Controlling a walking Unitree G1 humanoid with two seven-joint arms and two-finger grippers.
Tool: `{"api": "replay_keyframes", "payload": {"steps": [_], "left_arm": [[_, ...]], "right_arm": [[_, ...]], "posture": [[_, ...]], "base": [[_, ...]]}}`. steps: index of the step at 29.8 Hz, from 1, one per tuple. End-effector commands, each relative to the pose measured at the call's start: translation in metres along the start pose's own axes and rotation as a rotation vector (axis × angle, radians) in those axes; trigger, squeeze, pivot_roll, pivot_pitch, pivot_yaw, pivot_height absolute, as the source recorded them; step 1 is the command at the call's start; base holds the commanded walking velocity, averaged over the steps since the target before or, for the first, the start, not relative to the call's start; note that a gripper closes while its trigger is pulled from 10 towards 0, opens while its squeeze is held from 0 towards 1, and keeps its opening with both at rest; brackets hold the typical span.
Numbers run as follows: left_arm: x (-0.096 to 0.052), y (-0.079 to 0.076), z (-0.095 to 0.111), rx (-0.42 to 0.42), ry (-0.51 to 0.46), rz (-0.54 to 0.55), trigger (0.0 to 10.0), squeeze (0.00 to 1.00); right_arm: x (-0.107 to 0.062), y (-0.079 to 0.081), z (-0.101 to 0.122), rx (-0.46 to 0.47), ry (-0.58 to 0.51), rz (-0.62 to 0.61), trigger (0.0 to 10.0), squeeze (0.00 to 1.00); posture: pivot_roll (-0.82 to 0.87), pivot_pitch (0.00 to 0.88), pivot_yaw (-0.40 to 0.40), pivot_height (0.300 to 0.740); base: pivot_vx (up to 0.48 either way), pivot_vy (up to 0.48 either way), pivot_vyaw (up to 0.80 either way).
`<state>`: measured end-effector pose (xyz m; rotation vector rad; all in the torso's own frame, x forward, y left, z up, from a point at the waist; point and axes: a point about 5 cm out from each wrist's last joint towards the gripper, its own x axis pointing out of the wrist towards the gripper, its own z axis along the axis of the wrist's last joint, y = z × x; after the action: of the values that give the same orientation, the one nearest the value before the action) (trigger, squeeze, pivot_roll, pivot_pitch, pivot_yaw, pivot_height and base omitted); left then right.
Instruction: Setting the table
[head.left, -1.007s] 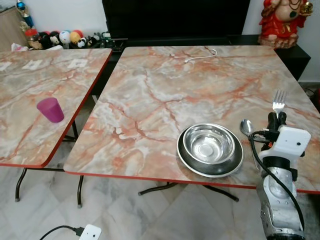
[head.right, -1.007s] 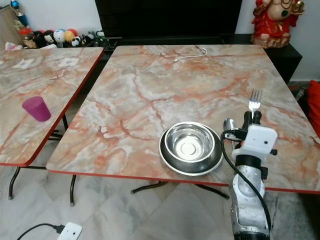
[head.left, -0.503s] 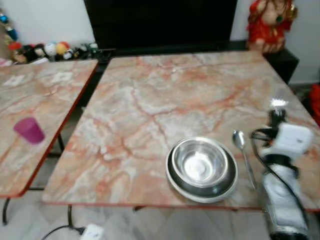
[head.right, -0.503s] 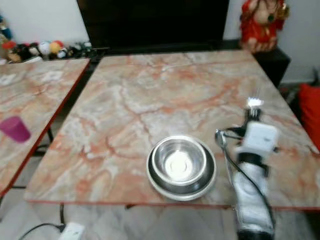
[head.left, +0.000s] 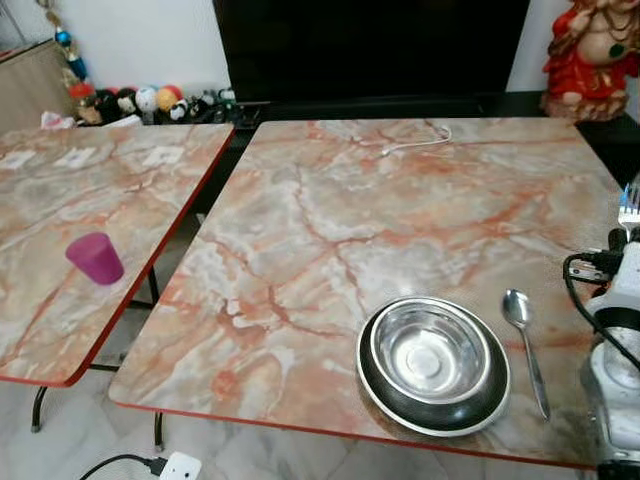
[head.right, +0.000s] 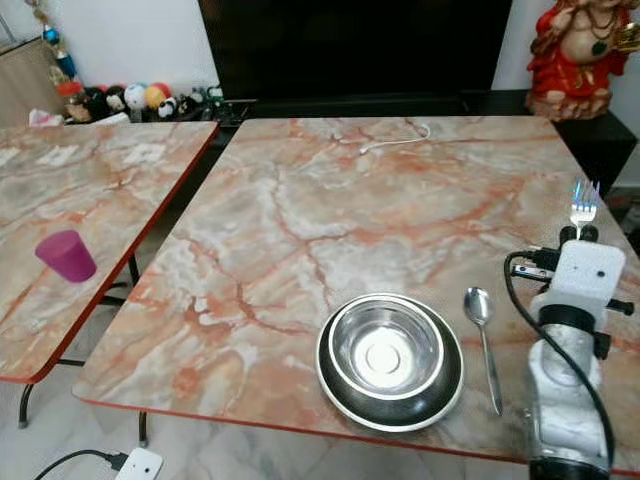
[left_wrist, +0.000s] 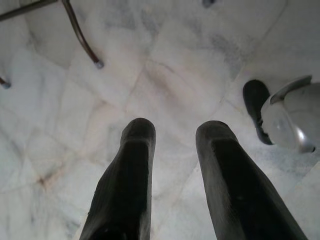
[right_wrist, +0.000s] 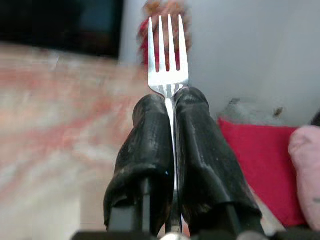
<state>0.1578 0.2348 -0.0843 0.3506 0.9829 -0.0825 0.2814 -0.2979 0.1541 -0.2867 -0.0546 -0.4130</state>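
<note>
My right pincer (head.right: 578, 233) clamps the silver steel fork (right_wrist: 169, 60), tines up, near the marble bench (head.right: 330, 200) edge, right of the steel spoon (head.right: 483, 340) flanking the nested steel bowls (head.right: 390, 358); I judge the fork belongs parallel to the spoon.

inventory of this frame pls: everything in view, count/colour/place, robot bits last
Tables: 2, orange-marbled with red edges, side by side.
Bowl: 1, steel, sits in the plate.
Plate: 1, steel, near front edge of right table.
Spoon: 1, steel, flat on the table just right of the plate.
Fork: 1, steel, tines up, gripped in the right hand.
Cup: 1, purple, on left table.
Cable: 1, white, far side of right table.
Statue: 1, red, on dark stand far right.
Toys: several, mixed colours, by wall.
Right hand: black fingers shut on the fork, over the right table's right edge.
Left hand: fingers apart, hanging over the floor.
</note>
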Motion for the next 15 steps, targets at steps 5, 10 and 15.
{"api": "replay_keyframes", "payload": {"steps": [5, 10, 15], "left_arm": [[-0.001, -0.001, -0.004, -0.005, 0.014, -0.003, 10.0, 0.0], [-0.001, 0.0, -0.004, -0.006, 0.018, -0.001, 10.0, 0.0], [-0.001, 0.001, -0.004, -0.008, 0.018, 0.003, 10.0, 0.0]], "right_arm": [[-0.012, 0.016, -0.03, 0.004, 0.189, 0.156, 10.0, 0.0], [-0.02, 0.03, -0.043, 0.093, 0.284, 0.199, 10.0, 0.0], [-0.02, 0.035, -0.046, 0.124, 0.33, 0.234, 10.0, 0.0]], "posture": [[-0.05, 0.0, 0.057, 0.74], [-0.04, 0.0, 0.057, 0.74], [-0.03, 0.007, 0.059, 0.74]], "base": [[0.0, 0.0, 0.0], [0.0, 0.0, 0.0], [0.0, 0.0, 0.0]]}}
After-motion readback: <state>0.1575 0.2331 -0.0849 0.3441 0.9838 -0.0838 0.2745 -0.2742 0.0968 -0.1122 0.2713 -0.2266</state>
